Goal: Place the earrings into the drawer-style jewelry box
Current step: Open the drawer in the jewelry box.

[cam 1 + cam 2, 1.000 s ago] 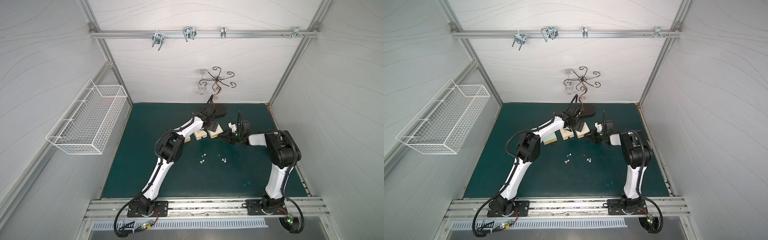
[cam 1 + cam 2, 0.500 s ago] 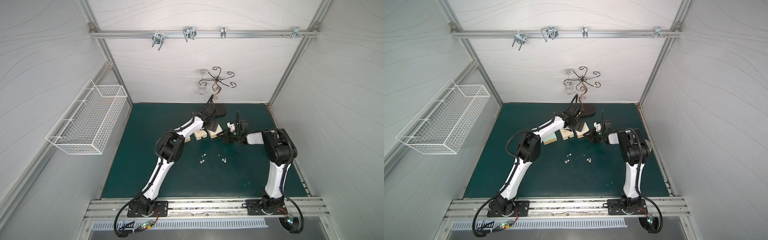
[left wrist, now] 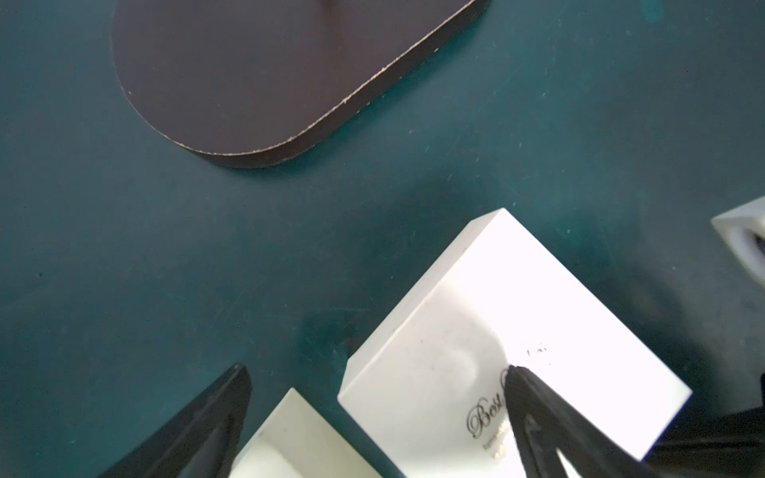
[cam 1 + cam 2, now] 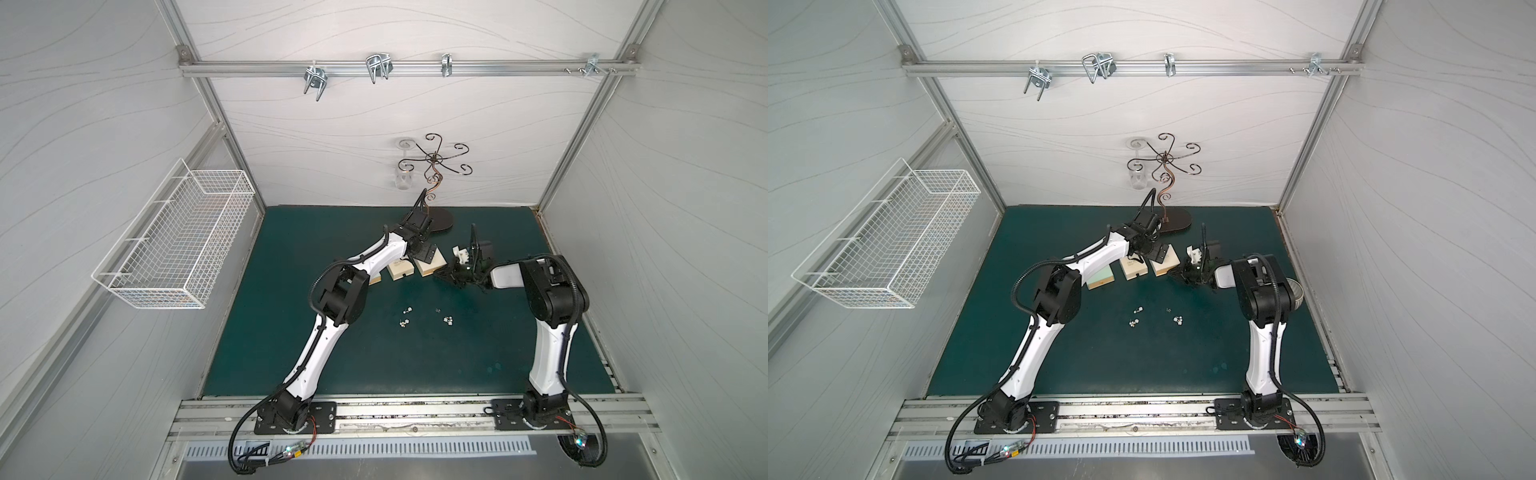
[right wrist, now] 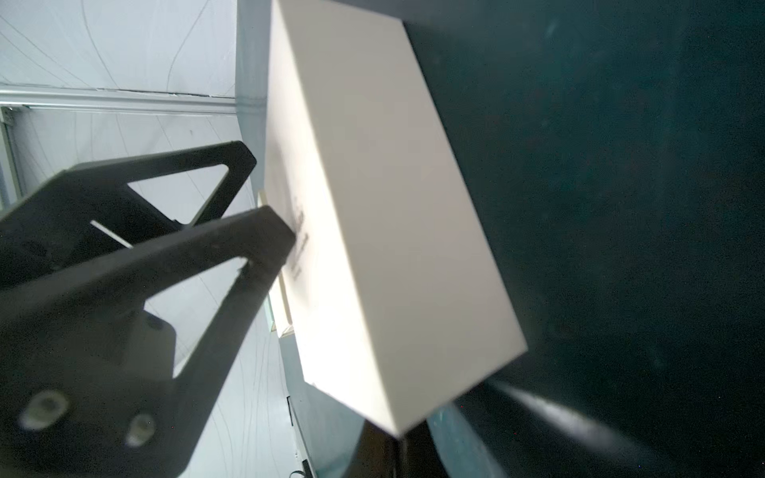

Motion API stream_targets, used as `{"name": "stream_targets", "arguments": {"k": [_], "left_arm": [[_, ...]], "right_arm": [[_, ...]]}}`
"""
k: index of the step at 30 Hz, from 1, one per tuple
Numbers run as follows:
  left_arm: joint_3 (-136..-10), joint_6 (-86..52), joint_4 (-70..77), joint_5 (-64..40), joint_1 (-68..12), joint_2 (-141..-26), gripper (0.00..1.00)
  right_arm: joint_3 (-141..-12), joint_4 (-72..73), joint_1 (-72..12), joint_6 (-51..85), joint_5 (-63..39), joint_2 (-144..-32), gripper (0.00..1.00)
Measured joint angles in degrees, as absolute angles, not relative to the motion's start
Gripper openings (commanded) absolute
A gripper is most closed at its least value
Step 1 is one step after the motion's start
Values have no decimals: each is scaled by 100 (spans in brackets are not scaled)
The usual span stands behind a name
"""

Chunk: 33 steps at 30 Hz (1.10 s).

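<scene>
My left gripper (image 3: pixel 378 368) stands wide open above the row of boxes. One of its fingers (image 3: pixel 538 418) lies across the top of the lettered box (image 3: pixel 496 314), with its tip right at the gold script. I cannot tell whether it presses on the lid or hangs just over it. The other finger (image 3: pixel 198 426) reaches out past the plain box (image 3: pixel 298 438), which sits just beside the lettered one, so a corner of each box falls between my fingers. Beyond them on the green mat (image 3: pixel 124 269) lies the dark rounded base of the jewelry stand (image 3: pixel 269 74), apart from both boxes.

My right gripper (image 5: pixel 267 196) meets the lettered box at its other end, lying low and turned on its side. Its fingers are drawn in narrow, with the tips at the edge of the lettered face. A thin pale strip shows near the tips, but I cannot tell whether anything is pinched there.

In a top view, a small white piece shows on my right gripper. A mint-topped box (image 4: pixel 1100 279) ends the row, partly under my left forearm.

The earrings (image 4: pixel 447 320) lie loose on the bare mat in four small glinting clusters. They are well apart from the boxes, nearer my bases, in the open stretch between my two arms.
</scene>
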<state>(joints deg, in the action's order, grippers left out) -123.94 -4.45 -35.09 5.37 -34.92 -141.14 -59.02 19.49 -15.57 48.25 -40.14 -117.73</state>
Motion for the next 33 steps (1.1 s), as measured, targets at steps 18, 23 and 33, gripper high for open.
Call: {"name": "stream_targets", "arguments": {"k": [18,23,33], "left_arm": [[-12394,-502,-3511,611,-3489,-14116,99],[-12394,-543,-3514,628,-3487,-14116,99],[-12394,-637,-3514,646,-3470,-14121,98]], "right_arm": [[-5675,1865,-1557,4748,-4016,-11557,0],[-5441,1844,-1557,4694,-4018,-11378,0],[-5006,1820,-1472,4668,-4077,-11063,0]]}}
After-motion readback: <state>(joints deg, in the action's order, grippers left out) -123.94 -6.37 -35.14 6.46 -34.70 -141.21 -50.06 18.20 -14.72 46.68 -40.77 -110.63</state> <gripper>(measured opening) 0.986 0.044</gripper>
